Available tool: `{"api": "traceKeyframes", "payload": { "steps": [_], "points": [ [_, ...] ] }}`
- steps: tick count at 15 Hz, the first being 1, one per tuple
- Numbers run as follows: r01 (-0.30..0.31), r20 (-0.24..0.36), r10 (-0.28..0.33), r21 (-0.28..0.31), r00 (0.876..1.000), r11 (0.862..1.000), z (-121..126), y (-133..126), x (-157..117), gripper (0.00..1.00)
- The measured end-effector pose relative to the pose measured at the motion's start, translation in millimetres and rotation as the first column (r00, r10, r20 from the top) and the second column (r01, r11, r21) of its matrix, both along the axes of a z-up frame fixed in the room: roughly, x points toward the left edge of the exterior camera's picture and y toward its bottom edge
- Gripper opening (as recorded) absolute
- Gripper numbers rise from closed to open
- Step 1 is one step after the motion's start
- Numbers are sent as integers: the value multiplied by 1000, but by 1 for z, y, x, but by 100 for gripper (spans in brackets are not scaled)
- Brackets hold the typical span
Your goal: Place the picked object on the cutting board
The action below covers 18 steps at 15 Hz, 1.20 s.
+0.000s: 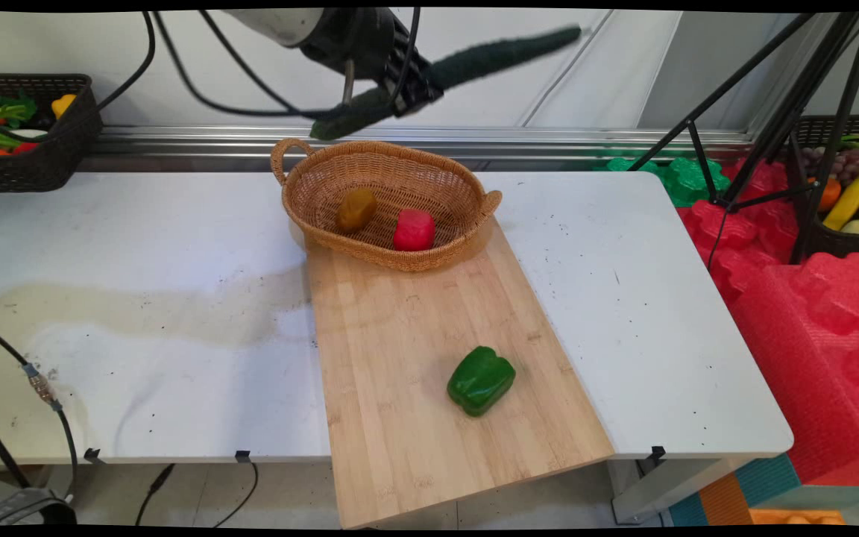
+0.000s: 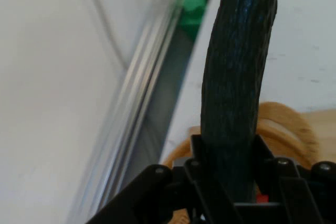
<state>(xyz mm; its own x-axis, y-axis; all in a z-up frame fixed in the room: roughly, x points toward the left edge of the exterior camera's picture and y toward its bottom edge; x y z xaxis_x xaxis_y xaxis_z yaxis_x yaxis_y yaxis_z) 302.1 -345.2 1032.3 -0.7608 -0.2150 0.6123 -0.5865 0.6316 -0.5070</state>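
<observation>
A green pepper [image 1: 481, 380] lies on its side at the near end of a long wooden board [image 1: 429, 350]. Nothing touches it. The board rests on the white worktop [image 1: 146, 246] and sticks out past the near edge, so part of it hangs over the floor.

Farther back, at the 12 o'clock end of the board, sits a woven basket [image 1: 388, 203] with two handles. It is wide and open at the top, so things can go in from above. Inside it are a brown potato [image 1: 356, 209] at about 9 o'clock and a red fruit [image 1: 414, 230] just beside it at about 4 o'clock. The two are close but I cannot tell if they touch.

Highest and farthest is the end effector [image 1: 398, 83], up in the air above the back rim of the basket. It is clenched on a long dark green cucumber [image 1: 474, 66]. It grips the cucumber near its middle, so both ends stick out, one toward 2 o'clock and one toward 8 o'clock. In the hand view the cucumber [image 2: 239, 87] runs up between the fingers [image 2: 197, 166], with the basket [image 2: 289, 129] below.
</observation>
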Motion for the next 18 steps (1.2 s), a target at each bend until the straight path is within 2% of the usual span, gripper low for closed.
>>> {"api": "traceKeyframes", "payload": {
  "steps": [1,3,7,10,13,14,16,18],
  "points": [
    [54,28,-55,20,998,998,-2,8,-4,0],
    [121,62,-123,47,990,992,-5,17,-9,0],
    [237,127,-250,106,960,966,-13,31,-18,0],
    [305,170,-329,152,929,940,-22,37,-25,0],
    [366,220,-411,217,885,905,-40,40,-34,0],
    [373,227,-422,229,877,899,-44,40,-36,0],
    [389,250,-455,271,855,880,-58,40,-41,0],
    [397,261,-475,300,840,867,-70,38,-45,0]
  ]
}}
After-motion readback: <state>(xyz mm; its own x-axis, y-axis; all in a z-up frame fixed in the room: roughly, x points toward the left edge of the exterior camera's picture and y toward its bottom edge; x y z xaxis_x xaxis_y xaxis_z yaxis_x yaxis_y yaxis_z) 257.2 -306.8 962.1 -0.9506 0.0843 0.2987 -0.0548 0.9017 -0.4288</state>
